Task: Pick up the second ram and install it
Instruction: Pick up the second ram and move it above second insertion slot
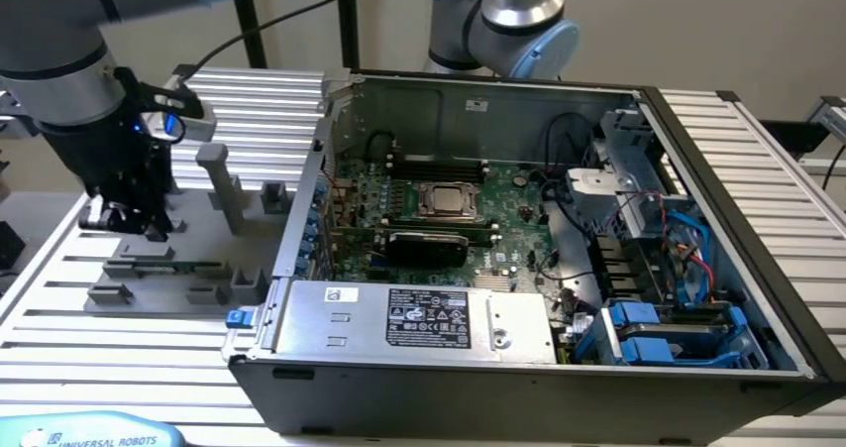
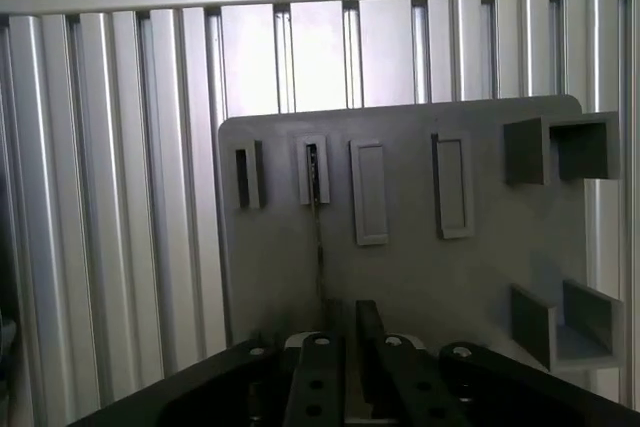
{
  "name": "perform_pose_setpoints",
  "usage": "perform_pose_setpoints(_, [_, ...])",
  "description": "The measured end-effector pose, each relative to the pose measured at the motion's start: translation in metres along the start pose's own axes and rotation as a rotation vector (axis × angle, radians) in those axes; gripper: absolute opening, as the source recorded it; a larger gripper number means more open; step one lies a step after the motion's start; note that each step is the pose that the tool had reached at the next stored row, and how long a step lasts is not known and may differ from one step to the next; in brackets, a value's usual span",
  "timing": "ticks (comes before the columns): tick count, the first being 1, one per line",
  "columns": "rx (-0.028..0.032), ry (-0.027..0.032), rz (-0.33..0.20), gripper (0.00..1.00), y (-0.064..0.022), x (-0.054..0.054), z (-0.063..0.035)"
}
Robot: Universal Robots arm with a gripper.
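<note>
So the second ram [image 1: 169,266] is sitting in the gray fixture plate [image 1: 198,237], standing on its thin edge between a couple of the plate's small gray blocks, along the plate's near side in the exterior view. From the wrist view it's just a skinny dark line [image 2: 319,247] running from one of the slotted blocks across the plate [image 2: 400,277] toward the claw [image 2: 348,377].

The claw [image 1: 139,227] hangs right over the plate, close above the ram, and I don't see any contact with the stick. The claw is nearly closed, with a small gap between the fingers, but I honestly can't tell whether it's opening or closing.

The plate also carries a few taller upright posts [image 1: 218,184] on its far side, away from the ram. It lies flat on the ribbed aluminium worktop [image 1: 79,318].

Just beside the plate, toward the exterior view's right, there's the open computer case [image 1: 529,397] with the motherboard [image 1: 437,204] exposed inside. So the ram is parked on the plate, well apart from the board.
</note>
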State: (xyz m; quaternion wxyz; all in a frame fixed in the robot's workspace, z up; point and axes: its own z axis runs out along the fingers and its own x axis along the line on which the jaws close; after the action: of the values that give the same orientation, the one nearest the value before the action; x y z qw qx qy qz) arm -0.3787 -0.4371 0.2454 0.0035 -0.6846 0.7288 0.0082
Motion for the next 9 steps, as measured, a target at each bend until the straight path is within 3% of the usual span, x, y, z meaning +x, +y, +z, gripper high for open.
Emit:
perform_pose_setpoints(4, [-0.0004, -0.004, 0.0, 0.3, -0.0009, 0.007, 0.0057])
perform_pose_setpoints(5, [-0.0004, -0.0042, 0.0, 0.36, -0.001, 0.008, 0.0075])
perform_pose_setpoints(9, [-0.0005, -0.0041, -0.002, 0.36, -0.001, 0.008, 0.0146])
